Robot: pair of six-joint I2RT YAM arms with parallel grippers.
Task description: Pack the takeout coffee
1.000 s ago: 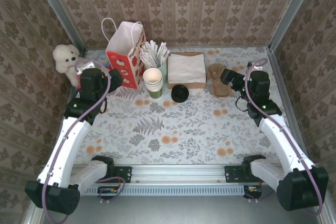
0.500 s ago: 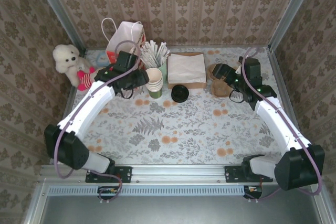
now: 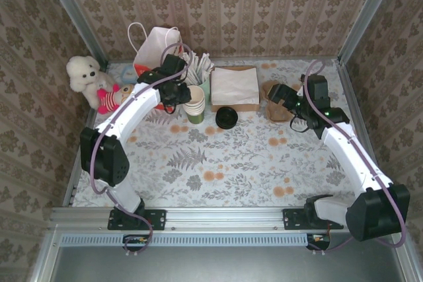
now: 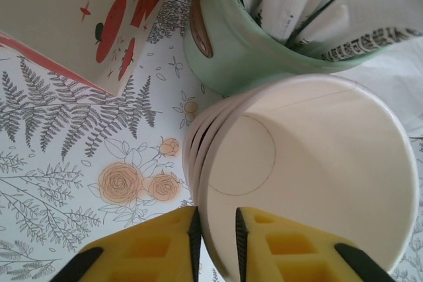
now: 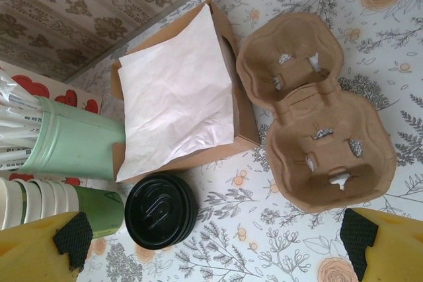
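On the floral desk (image 3: 218, 156), jaws of the left gripper (image 4: 216, 242) seemingly pinch the top paper cup (image 4: 317, 163) by its rim; the right gripper (image 5: 216, 237) has jaws spread. We judge a cup is being separated; next, lift straight up.

Bright, even, soft light.
Shadows lay faint on the table (image 3: 218, 156); in the left wrist view the left gripper (image 4: 217, 229) blurred at 6 o'clock, the cups (image 4: 317, 163) pale, nearly washed out.

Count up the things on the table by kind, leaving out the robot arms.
Paper bag: 1
Plush toys: 2
Stack of cups: 1
Green holder of wrapped sticks: 1
Tray of napkins: 1
Stack of black lids: 1
Cardboard cup carrier: 1
Total: 8
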